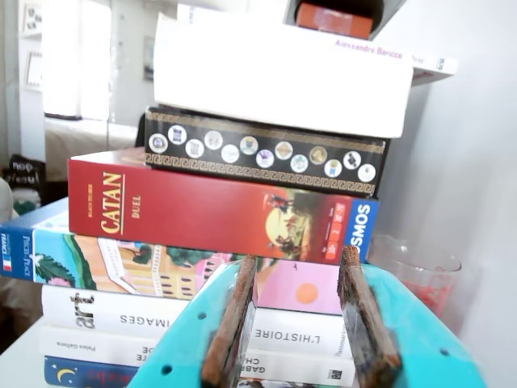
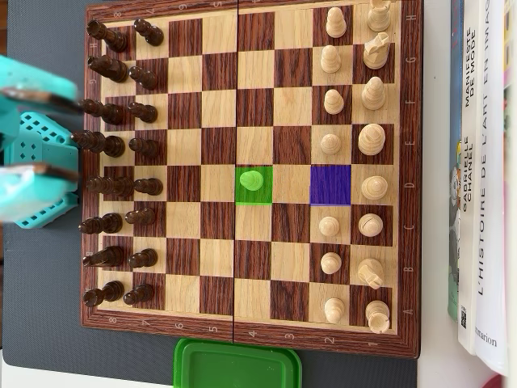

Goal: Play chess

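In the overhead view a wooden chessboard (image 2: pixel 218 73) holds dark pieces (image 2: pixel 121 149) in two columns at the left and light pieces (image 2: pixel 355 153) at the right. One pawn (image 2: pixel 253 179) stands on a green-marked square in the middle; a square (image 2: pixel 330 185) to its right is marked purple and is bare. My teal gripper (image 2: pixel 36 133) hangs blurred over the left board edge, jaws apart. In the wrist view the gripper (image 1: pixel 299 267) is open and empty, its brown fingers (image 1: pixel 230 323) framing a stack of books and game boxes.
A green lidded box (image 2: pixel 237 365) sits below the board in the overhead view. Books (image 2: pixel 481 186) lie along the right edge. The wrist view shows a Catan box (image 1: pixel 218 206), a white box (image 1: pixel 279 77) and a clear cup (image 1: pixel 420 271) by a wall.
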Available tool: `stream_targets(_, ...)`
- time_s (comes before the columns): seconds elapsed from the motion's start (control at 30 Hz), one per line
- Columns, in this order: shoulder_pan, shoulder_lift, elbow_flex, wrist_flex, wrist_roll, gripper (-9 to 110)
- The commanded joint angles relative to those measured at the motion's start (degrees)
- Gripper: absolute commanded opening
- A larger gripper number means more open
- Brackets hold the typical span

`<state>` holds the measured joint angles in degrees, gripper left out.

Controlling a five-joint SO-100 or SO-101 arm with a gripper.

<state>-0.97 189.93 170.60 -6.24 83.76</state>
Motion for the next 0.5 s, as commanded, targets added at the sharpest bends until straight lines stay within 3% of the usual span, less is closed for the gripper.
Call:
stream_targets(0.0,-0.2,2.3,2.5,-6.9,-0.3,16)
stream_targets(0.47,0.0,1.9,10.5,-48.6,-0.4,16)
